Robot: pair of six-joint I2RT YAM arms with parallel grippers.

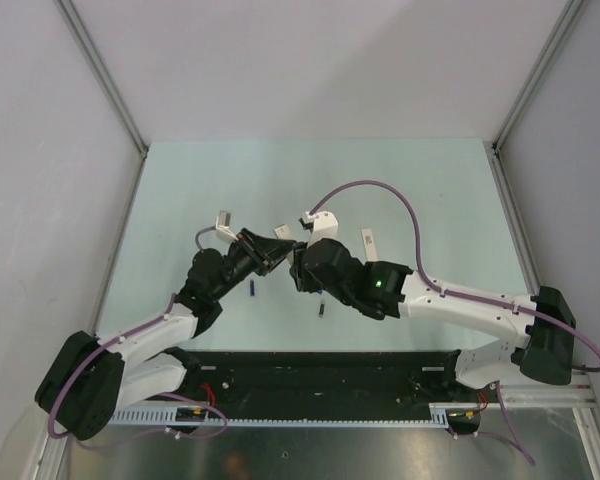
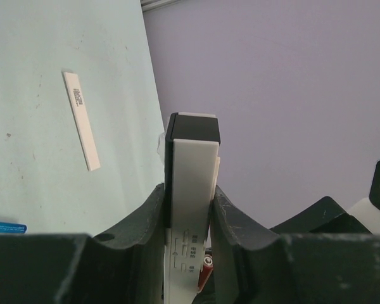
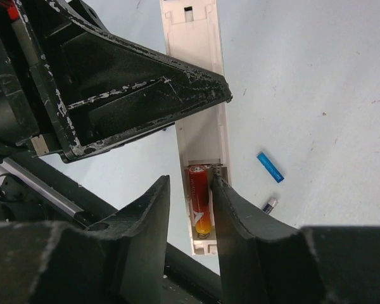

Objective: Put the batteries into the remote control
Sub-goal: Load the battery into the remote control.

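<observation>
Currently, left jaws: clenched on white remote control (image 2: 193, 183)
Right jaws: parted, flanking red battery (image 3: 199, 197) seated in remote's compartment
Bench (image 3: 316, 76): blue battery (image 3: 270, 166) lying loose

- We see the white remote control (image 3: 206, 142) clamped in the left gripper (image 2: 190, 190), battery bay open.
- A red battery (image 3: 199, 202) sits inside that bay.
- A blue battery (image 3: 270, 166) and a dark battery (image 3: 270, 204) lie on the table (image 3: 316, 76).
</observation>
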